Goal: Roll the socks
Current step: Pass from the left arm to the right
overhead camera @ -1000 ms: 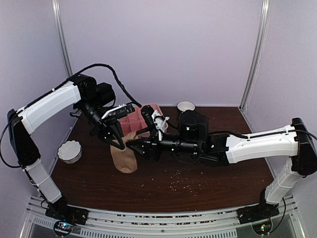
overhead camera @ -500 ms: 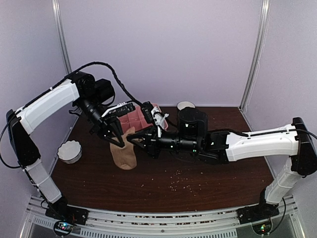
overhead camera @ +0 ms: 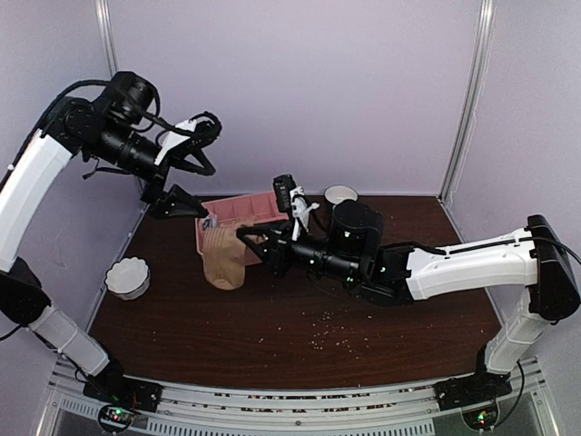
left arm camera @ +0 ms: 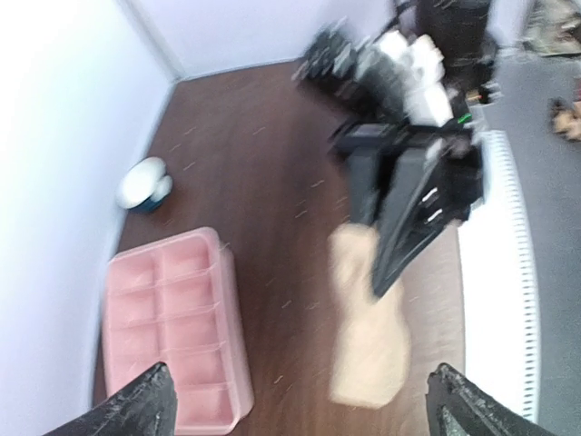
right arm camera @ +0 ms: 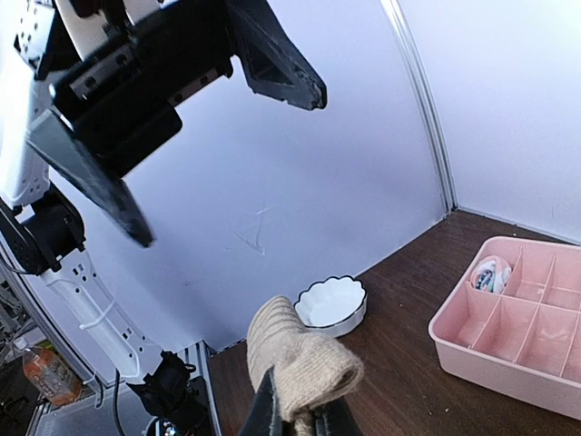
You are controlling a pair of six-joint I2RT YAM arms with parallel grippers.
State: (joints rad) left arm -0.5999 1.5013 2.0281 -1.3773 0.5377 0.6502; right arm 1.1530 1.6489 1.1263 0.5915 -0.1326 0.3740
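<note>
Pinching the tan sock at one end, right end effector sits closed on it beside the pink tray; left end effector hangs wide open above the worktop

**Tabletop**: carries the tray, bowl, cup and crumbs.

**Tray**: at the rear, left of centre, close to the back wall.

**Sock**: in front of the tray and near it. Its lower end hangs above the tabletop. Its upper end is pinched in the right gripper, which comes in from the right.

**Bowl**: at the left edge, well left of the sock.

**Cup**: at the rear, right of the tray and apart from it.

**Left gripper**: raised above the tabletop's rear-left, well apart from the sock.

**Crumbs**: scattered towards the front, right of the sock.
</note>
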